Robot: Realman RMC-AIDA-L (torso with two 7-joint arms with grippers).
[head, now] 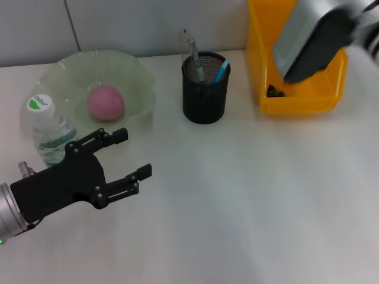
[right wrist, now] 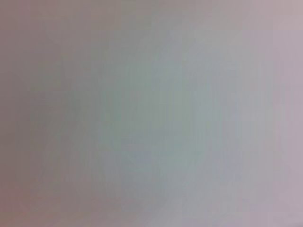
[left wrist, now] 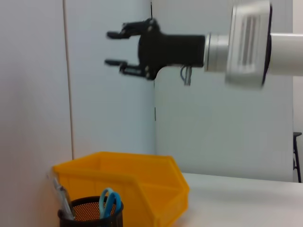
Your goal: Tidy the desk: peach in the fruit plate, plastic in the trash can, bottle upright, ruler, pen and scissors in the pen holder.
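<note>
The peach (head: pixel 105 102) lies in the pale green fruit plate (head: pixel 141 70) at the back left. Beside the plate the bottle (head: pixel 50 127) stands upright. The black mesh pen holder (head: pixel 204 97) holds the ruler (head: pixel 184 42), a pen (head: pixel 196 62) and the blue-handled scissors (head: pixel 220 71). My left gripper (head: pixel 133 154) is open and empty, low over the table, just right of the bottle. In the left wrist view my right gripper (left wrist: pixel 113 48) hangs open and empty, high above the yellow trash can (left wrist: pixel 132 184). A small dark crumpled piece of plastic (head: pixel 273 90) lies inside the can (head: pixel 296 100).
My right arm (head: pixel 308 47) covers part of the trash can in the head view. The white table (head: pixel 249 195) stretches in front of the pen holder and the can. A pale wall stands behind. The right wrist view shows only a blank grey blur.
</note>
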